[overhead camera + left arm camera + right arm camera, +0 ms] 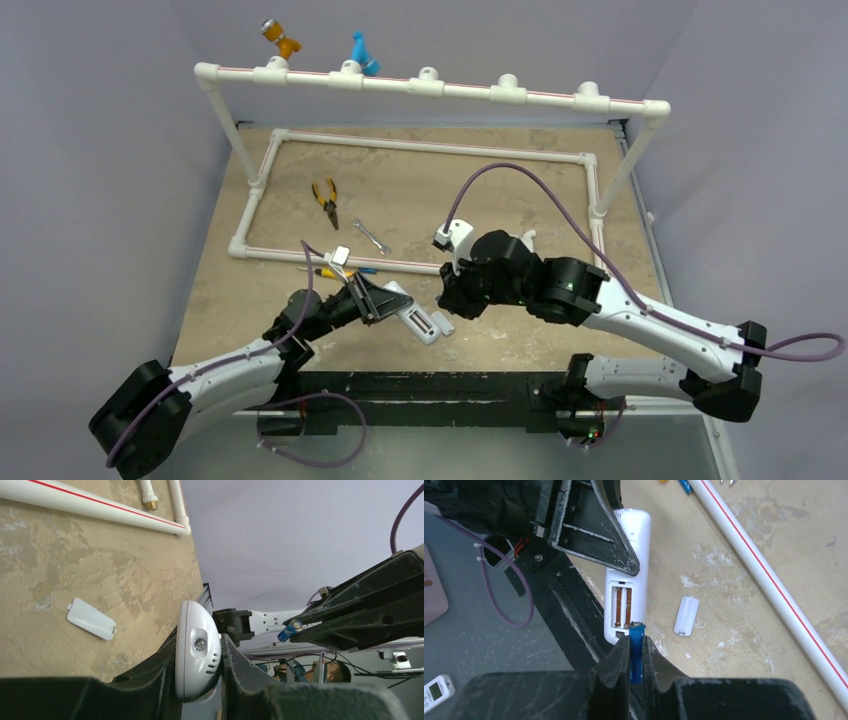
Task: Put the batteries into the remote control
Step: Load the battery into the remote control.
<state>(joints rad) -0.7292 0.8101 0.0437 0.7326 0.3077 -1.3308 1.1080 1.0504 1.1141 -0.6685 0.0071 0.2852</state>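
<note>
Left gripper (199,652) clamped across slim white plastic remote control (641,565), near middle of front edge of tan bench (520,190). Battery bay open toward right wrist camera, copper contacts showing in both slots. Right gripper (636,655) pinches slim blue cylindrical battery (637,630) lengthwise between fingers, its tip still short of bay. Small white plastic battery cover (686,616) lies flat on bench near remote, on side toward right edge, not touching it

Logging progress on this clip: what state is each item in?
Remote: back open, both slots empty.
Battery: not in yet, tip still short of the open bay.
Cover: off, lying on the table.
Left fingers: shut on the remote.
Right fingers: shut on the battery.
</note>
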